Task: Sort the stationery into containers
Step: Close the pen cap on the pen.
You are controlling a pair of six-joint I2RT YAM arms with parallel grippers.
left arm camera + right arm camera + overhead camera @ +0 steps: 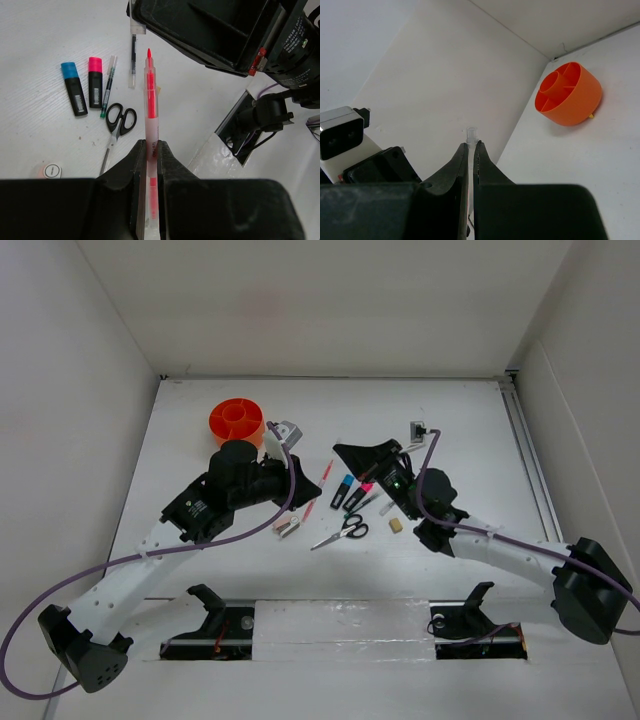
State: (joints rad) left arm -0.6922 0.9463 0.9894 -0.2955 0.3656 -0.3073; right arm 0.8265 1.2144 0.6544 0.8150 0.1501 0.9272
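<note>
Both sets of jaws are closed on pens: the left gripper (151, 150) pinches the thin red pen (150, 95) around the middle of its barrel. The right gripper (470, 150) is nipped onto the slim black-white pen (132, 60), whose clear end pokes out just past the fingertips. The red pen runs lengthwise along the gap between the left fingers, its red tip pointing straight away from the wrist toward the right arm's black housing. From above, its long axis lies on a steep diagonal, near-left to far-right, and it is off the table (470, 430). The slim pen's long axis runs nearly parallel to it, just to its left in the left wrist view. On the table lie the blue-capped highlighter (73, 89) and the pink-capped highlighter (95, 82), side by side with caps pointing away, and the scissors (117, 125) are just nearer, handles toward the highlighters. The stapler (287, 527) and the eraser (397, 525) flank that cluster. The orange tub (580, 100) sits at the far left, well apart from everything — its dividers and round centre well show only bare orange.
</note>
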